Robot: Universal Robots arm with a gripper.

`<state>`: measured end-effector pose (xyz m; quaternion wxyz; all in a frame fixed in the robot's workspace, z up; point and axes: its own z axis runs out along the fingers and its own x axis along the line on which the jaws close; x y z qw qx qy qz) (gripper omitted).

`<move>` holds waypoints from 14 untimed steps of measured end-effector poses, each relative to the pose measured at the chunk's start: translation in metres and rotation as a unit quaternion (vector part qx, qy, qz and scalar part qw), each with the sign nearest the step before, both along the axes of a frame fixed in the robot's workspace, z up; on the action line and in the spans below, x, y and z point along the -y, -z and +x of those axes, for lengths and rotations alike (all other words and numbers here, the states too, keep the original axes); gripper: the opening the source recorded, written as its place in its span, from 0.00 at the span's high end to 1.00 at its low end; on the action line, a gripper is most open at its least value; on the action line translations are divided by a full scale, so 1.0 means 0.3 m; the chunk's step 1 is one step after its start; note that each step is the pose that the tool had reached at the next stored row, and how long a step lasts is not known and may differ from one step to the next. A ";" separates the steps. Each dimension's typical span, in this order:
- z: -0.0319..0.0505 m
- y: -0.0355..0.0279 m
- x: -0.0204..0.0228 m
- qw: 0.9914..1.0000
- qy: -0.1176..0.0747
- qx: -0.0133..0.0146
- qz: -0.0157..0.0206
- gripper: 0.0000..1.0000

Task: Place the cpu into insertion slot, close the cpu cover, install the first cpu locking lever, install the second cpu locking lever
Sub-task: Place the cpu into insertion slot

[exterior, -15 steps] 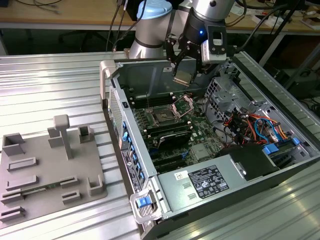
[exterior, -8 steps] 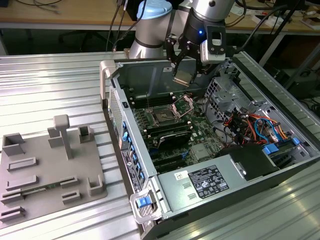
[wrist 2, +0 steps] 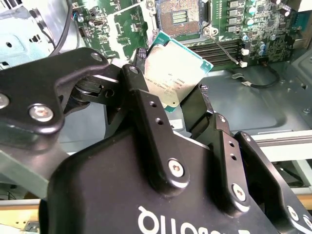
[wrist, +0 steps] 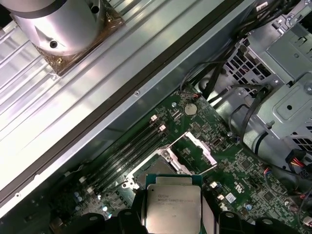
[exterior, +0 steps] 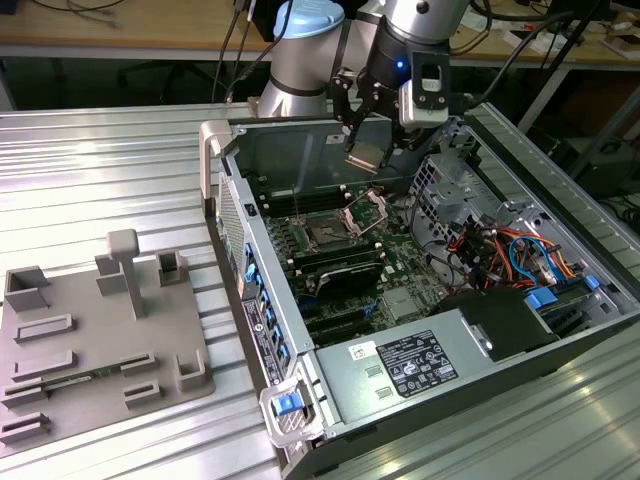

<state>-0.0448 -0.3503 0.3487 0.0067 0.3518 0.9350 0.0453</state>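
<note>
Jaws: black metal fingers (wrist 2: 146, 112), closed on two opposite edges of the cpu, holding it in the air
Cpu (wrist 2: 178, 78): flat square chip with a matt silvery-grey lid on a green rim, tilted; in the exterior view (exterior: 363, 157) it hangs above the circuit board (exterior: 400, 265), apart from the slot
Insertion slot (exterior: 327, 237): dark square socket with a thin metal rim and a fine gold contact field (wrist 2: 178, 14)
Cpu cover (wrist: 206, 153): silvery frame plate, swung up open just beside the slot
Case (exterior: 290, 150): grey sheet steel, lying open
Table (exterior: 100, 170): ribbed aluminium
</note>
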 end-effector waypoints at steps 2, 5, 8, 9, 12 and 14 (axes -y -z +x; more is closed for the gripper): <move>0.000 0.001 0.000 1.000 0.004 0.000 0.000 0.45; 0.000 0.002 0.000 1.000 0.010 0.000 0.000 0.45; 0.000 0.003 0.000 1.000 0.016 0.000 0.000 0.45; 0.000 0.003 0.000 1.000 0.017 0.000 0.000 0.45; 0.000 0.004 0.000 1.000 0.020 0.000 0.000 0.45; 0.000 0.004 0.000 1.000 0.021 0.000 0.000 0.45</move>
